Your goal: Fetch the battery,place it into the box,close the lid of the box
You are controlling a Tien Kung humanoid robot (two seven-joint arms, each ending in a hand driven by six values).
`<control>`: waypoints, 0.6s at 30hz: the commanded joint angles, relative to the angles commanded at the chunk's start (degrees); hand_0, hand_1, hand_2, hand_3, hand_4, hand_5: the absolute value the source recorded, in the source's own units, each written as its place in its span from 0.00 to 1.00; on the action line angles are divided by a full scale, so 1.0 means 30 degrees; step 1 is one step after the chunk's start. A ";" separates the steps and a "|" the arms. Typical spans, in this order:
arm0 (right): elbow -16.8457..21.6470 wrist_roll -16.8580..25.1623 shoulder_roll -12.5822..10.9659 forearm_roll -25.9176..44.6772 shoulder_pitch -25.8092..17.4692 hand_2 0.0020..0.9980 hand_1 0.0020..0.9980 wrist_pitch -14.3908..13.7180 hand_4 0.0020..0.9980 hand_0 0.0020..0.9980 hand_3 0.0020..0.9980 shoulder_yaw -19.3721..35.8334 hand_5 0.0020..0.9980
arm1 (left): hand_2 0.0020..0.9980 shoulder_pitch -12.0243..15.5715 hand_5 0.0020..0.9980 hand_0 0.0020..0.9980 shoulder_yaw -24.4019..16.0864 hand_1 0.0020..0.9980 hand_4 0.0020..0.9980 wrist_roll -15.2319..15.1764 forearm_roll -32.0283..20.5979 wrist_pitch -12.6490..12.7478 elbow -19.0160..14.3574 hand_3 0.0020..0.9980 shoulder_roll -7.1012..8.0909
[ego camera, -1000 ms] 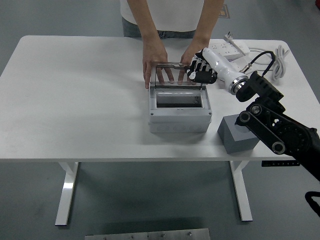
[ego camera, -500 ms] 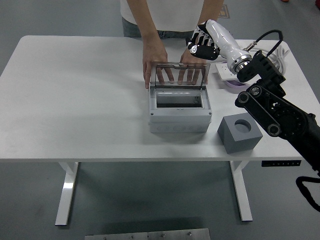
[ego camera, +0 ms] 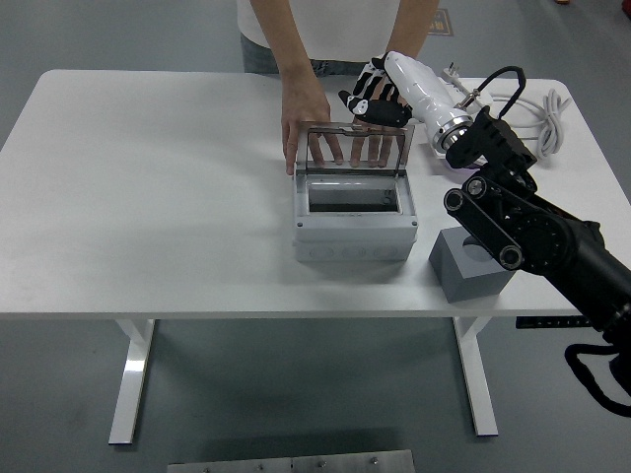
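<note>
The white table (ego camera: pixel 148 197) fills most of my view. At its far edge stands a person (ego camera: pixel 325 30) whose two hands reach down behind the box: one hand (ego camera: pixel 301 113) rests on the table at the lid's left corner, and the fingers of both show through the clear lid. My right arm (ego camera: pixel 532 236) comes in from the lower right and crosses over the grey block (ego camera: pixel 458 266), which sits on the table just right of the box. The grey box (ego camera: pixel 353 217) stands mid-table with its top open. Its clear lid (ego camera: pixel 353 148) stands raised on the far side, tilted back a little. My right hand (ego camera: pixel 377 97) hangs above the lid's upper right corner, just over the person's other hand, fingers loosely bent and holding nothing that I can make out, though they are small and dark against the person's bare arm and the table. A white power strip (ego camera: pixel 449 99) with its cable (ego camera: pixel 537 113) lies at the far right. I cannot see the battery; the dark inside of the box does not show it.
</note>
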 joint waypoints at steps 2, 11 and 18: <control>-0.0210 0.0011 0.0067 0.0024 0.0025 0.61 0.55 -0.0046 1.00 0.67 0.58 -0.0143 0.91 | 0.57 -0.0009 0.00 0.63 -0.0014 0.70 0.50 0.0000 0.0035 -0.0011 -0.0001 0.54 0.0012; -0.1018 0.0307 0.0416 0.0194 0.0086 0.63 0.59 -0.0273 1.00 0.68 0.60 -0.0751 0.98 | 0.57 -0.0117 0.00 0.63 -0.0087 0.70 0.50 0.0000 0.0201 -0.0087 0.0001 0.54 0.0067; -0.1850 0.0598 0.0688 0.0304 0.0156 0.64 0.61 -0.0468 1.00 0.71 0.61 -0.0914 0.99 | 0.57 -0.0287 0.00 0.63 -0.0117 0.70 0.50 0.0000 0.0304 -0.0170 0.0011 0.54 0.0080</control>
